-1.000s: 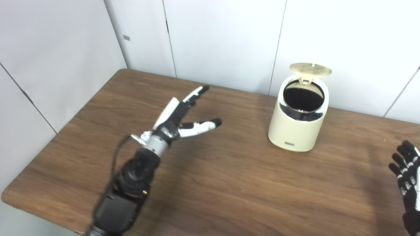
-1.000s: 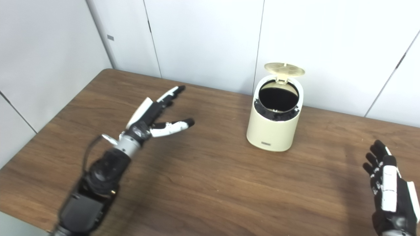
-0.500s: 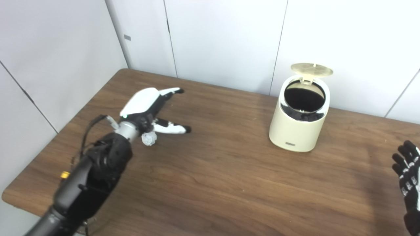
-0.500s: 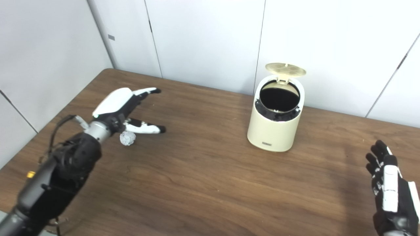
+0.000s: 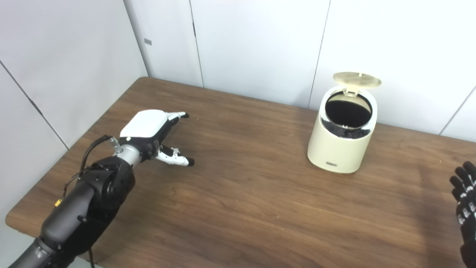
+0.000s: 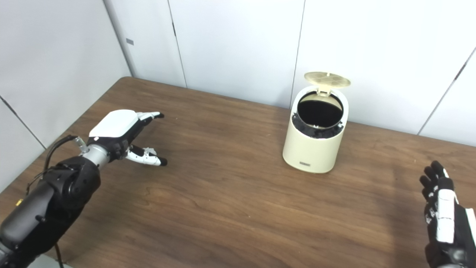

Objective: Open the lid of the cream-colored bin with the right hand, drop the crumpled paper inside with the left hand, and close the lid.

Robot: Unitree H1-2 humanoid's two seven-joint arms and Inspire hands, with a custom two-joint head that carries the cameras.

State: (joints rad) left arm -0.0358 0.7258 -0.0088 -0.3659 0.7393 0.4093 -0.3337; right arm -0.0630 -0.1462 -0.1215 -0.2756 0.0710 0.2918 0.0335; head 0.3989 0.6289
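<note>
Moved: left hand (image 5: pixel 148 128) has swung out and dropped low over the table's (image 5: pixel 260 208) left part, palm down; camera drifted a little too.
Paper: crumpled paper, seen by the thumb half a second back, is now mostly hidden behind that thumb; cannot tell if touched.
Left hand state: fingers spread, thumb angled toward the wood; nothing visibly gripped.
Right hand (image 6: pixel 442 214): waits at the right edge, well apart from the bin, fingers loosely apart, empty.
Bin: cream-colored bin (image 5: pixel 341 143) stands upright near the far wall, lid (image 5: pixel 357 78) tipped up, dark mouth exposed.
Handling guess: paper likely very light, soft, springy; may skitter away. Best cupped round its middle between thumb and fingers, gently.
</note>
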